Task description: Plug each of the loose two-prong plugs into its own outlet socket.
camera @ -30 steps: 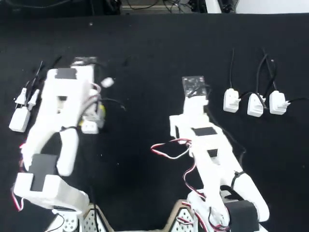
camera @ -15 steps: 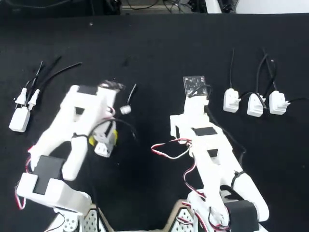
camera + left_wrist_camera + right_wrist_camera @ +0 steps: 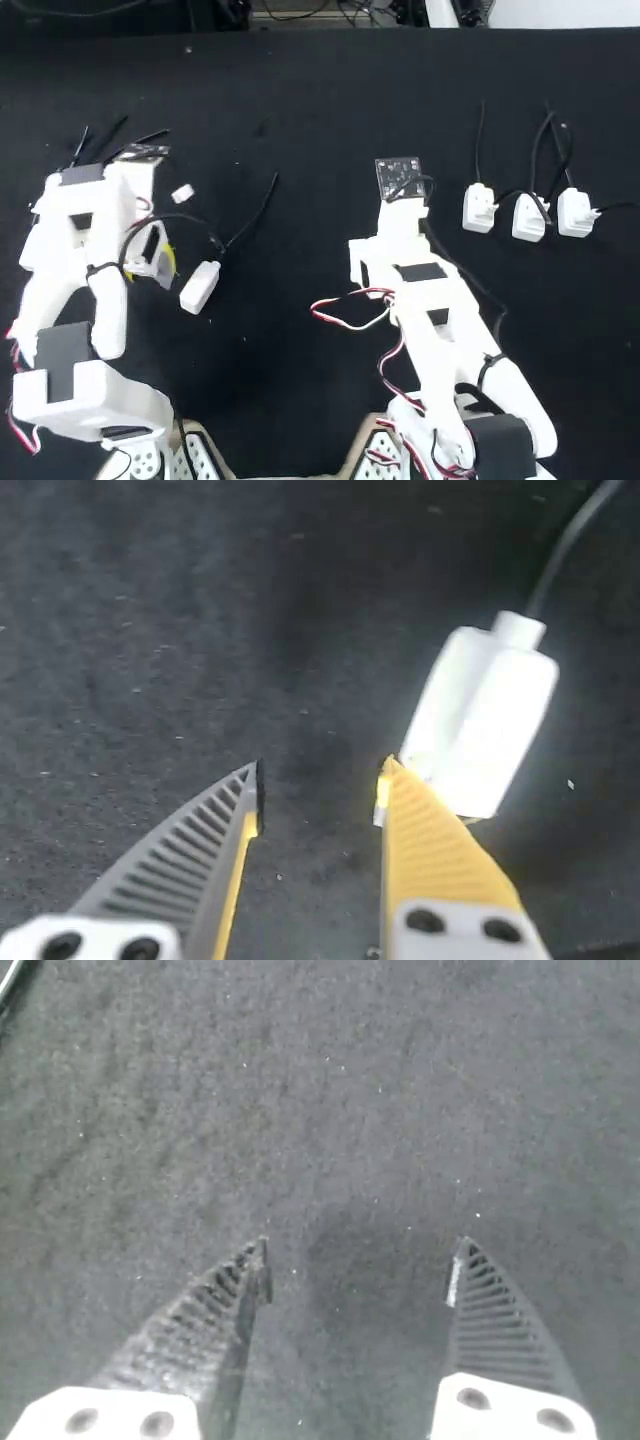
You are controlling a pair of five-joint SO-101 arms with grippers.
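A white plug block [image 3: 200, 287] with a black cable [image 3: 250, 215] lies flat on the black mat. In the high view my left gripper [image 3: 163, 270] sits just to its left. In the left wrist view the left gripper [image 3: 320, 785] is open with bare mat between its fingers. There the plug block [image 3: 482, 723] lies outside the jaws, against the yellow finger [image 3: 425, 840]. My right gripper [image 3: 360, 1260] is open over bare mat and holds nothing. Three white cabled plug units [image 3: 528, 217] stand in a row at the right.
The right arm [image 3: 425, 290] stands mid-table with loose red and white wires [image 3: 350, 305] at its side. The left arm [image 3: 70, 260] covers the mat's far left. Black cable ends [image 3: 95, 140] stick out behind it. Open mat lies between the arms.
The left arm swung right, then back to the left. The white plug block that travelled with it now lies on the mat outside its jaws. The right arm has kept still.
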